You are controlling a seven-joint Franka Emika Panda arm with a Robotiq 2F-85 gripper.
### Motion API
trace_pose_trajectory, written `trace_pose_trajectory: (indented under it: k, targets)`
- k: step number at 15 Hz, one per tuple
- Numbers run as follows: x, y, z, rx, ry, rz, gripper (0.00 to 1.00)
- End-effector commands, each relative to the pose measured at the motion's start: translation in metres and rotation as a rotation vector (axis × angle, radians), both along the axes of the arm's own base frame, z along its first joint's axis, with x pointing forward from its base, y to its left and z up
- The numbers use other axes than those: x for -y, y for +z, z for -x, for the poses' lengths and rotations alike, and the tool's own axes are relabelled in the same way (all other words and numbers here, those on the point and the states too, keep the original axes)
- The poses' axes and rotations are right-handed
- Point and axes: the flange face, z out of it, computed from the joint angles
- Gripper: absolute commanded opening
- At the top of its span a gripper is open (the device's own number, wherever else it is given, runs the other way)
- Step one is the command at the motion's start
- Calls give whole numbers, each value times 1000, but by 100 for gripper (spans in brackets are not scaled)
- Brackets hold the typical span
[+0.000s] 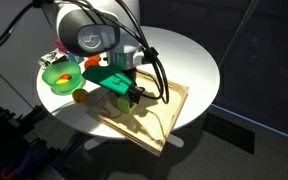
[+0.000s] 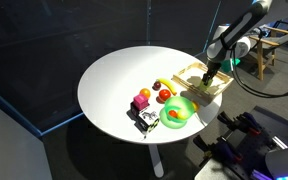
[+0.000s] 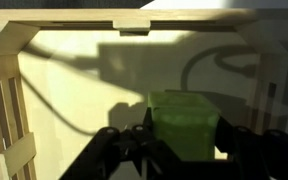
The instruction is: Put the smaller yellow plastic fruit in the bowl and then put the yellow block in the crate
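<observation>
**Item:** yellow block [image 3: 182,112]. It is being pinched between the pads of the end effector [image 3: 184,135], low inside the crate [image 3: 6,110]. Whether the floor is being touched cannot be told. In the wrist view the block is being darkened by shadow.

**Handling:** the block is being judged ready for lowering until it is lying flat on the boards. The jaws are best being spread only then, and a straight lift clear of the walls is being advised.

**Materials:**
- Block: cuboid, matte, crisp edges.
- Crate: pale unfinished wood, slatted sides, flat base.
- Bowl [image 2: 191,104]: green, glossy plastic, resting beside the crate on the round white table [image 2: 114,85].
</observation>
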Motion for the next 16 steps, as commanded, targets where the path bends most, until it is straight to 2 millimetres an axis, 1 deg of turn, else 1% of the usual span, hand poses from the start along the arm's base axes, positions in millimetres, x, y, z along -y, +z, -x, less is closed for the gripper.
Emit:
trace_pose_trajectory:
  k: [1,3,4,5,6,7,10,16]
  targets:
    - [8,-6,-8,18,36,-32,28]
    - [9,-10,-8,20,47,-38,28]
    - [9,-12,-8,22,50,-37,33]
    - [9,-13,-9,24,56,-35,71]
    - [9,-14,-9,24,58,-37,77]
    - [8,-15,-9,25,59,-38,78]
    - [6,-15,-10,28,64,-40,99]
    - [-1,-4,-12,41,79,-66,100]
